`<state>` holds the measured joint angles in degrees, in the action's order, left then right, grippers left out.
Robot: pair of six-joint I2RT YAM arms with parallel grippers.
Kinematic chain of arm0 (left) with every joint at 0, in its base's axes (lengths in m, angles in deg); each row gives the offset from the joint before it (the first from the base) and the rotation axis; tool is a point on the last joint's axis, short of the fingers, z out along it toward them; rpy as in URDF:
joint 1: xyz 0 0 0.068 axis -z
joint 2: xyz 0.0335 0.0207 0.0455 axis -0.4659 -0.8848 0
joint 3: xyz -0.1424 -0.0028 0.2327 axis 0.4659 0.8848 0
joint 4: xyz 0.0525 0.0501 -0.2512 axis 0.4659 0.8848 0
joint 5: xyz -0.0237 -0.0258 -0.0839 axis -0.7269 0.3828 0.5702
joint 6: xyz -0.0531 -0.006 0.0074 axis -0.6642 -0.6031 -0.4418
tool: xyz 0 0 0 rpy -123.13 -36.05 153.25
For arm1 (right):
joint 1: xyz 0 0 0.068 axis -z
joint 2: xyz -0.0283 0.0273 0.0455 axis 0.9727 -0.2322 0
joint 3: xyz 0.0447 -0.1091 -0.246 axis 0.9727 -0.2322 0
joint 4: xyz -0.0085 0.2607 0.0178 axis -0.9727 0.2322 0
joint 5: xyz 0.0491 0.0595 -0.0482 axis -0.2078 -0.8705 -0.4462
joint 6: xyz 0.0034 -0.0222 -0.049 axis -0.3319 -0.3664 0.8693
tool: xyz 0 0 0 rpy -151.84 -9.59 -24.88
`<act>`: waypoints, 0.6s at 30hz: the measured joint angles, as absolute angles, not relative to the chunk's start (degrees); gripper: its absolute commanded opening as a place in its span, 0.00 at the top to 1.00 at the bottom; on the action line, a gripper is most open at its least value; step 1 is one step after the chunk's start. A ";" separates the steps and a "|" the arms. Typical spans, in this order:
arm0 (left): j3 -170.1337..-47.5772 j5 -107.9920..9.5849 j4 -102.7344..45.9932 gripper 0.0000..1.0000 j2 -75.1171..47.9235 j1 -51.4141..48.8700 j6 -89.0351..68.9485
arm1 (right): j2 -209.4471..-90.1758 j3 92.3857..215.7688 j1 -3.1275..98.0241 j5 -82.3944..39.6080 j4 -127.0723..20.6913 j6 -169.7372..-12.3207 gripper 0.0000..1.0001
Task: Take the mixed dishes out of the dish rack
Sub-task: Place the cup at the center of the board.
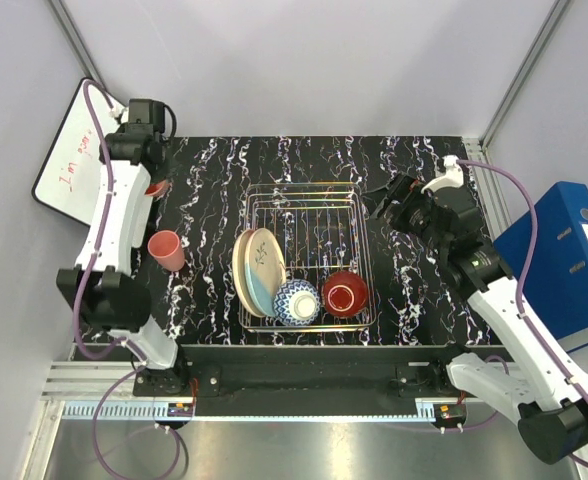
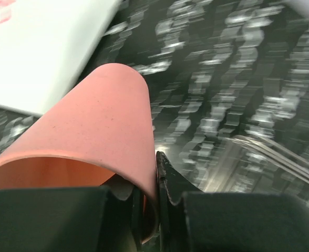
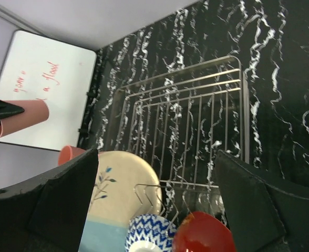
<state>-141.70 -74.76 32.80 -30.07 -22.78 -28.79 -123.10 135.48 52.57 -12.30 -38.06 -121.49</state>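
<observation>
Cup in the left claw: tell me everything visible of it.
Salmon-pink cup, matte, plain, plastic-looking, slightly tapered. It is tipped sideways, mouth toward the left claw, which is shut on its rim wall: one finger inside, one outside. It is beside the whiteboard at the left of the table. It does not touch the table.

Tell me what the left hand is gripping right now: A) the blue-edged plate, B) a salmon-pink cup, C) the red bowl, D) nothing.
B: the left wrist view shows the left hand pinching the wall of a salmon-pink cup, while the red bowl and plates sit in the dish rack.
</observation>
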 measured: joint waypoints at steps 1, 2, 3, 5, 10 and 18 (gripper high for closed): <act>-141.70 -75.22 33.79 1.00 -31.53 -23.98 -28.51 | -122.97 135.00 52.57 -12.04 -37.64 -121.36 0.00; -141.70 -75.75 34.94 1.00 -33.39 -25.62 -28.11 | -122.90 134.34 52.57 -11.75 -37.36 -121.32 0.00; -141.72 -76.01 35.45 1.00 -34.53 -26.41 -27.92 | -122.92 133.91 52.57 -11.69 -37.29 -121.32 0.00; -142.18 -76.01 36.23 1.00 -37.32 -27.24 -27.46 | -123.01 132.83 52.57 -11.86 -37.40 -121.34 0.00; -146.24 -75.25 36.56 1.00 -43.90 -26.73 -26.63 | -123.06 130.54 52.57 -12.41 -37.58 -121.38 0.00; -148.76 -74.35 36.01 1.00 -52.82 -26.73 -25.25 | -123.34 128.55 52.57 -11.84 -37.60 -120.77 0.00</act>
